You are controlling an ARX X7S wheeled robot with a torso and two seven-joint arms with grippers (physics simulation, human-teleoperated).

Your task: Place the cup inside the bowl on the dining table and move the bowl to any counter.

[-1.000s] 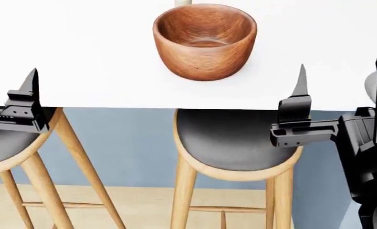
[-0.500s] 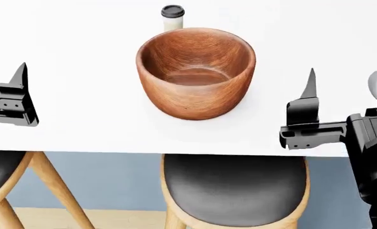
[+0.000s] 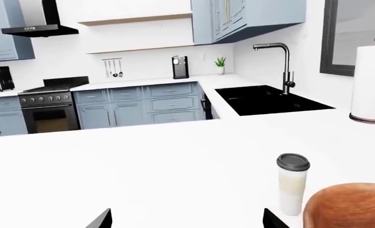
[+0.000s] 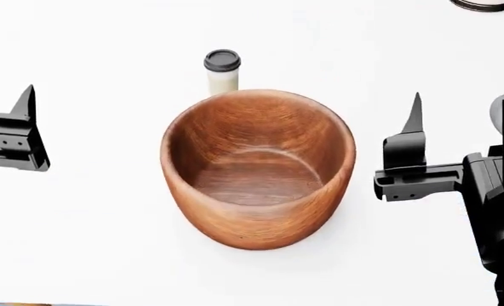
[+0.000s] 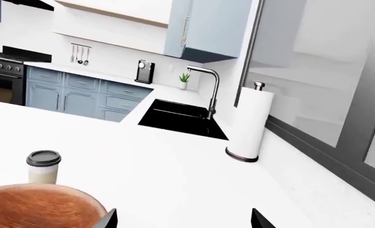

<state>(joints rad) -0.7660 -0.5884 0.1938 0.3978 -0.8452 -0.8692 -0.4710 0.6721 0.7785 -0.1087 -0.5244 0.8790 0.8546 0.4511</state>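
No text, label, brand or number can be read on anything.

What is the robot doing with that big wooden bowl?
Nothing is being held right now. The bowl sits empty on the white table, and the cup stands upright just behind it, not inside. The left gripper and right gripper hang on either side of the bowl, touching nothing. The cup isn't in the bowl yet.
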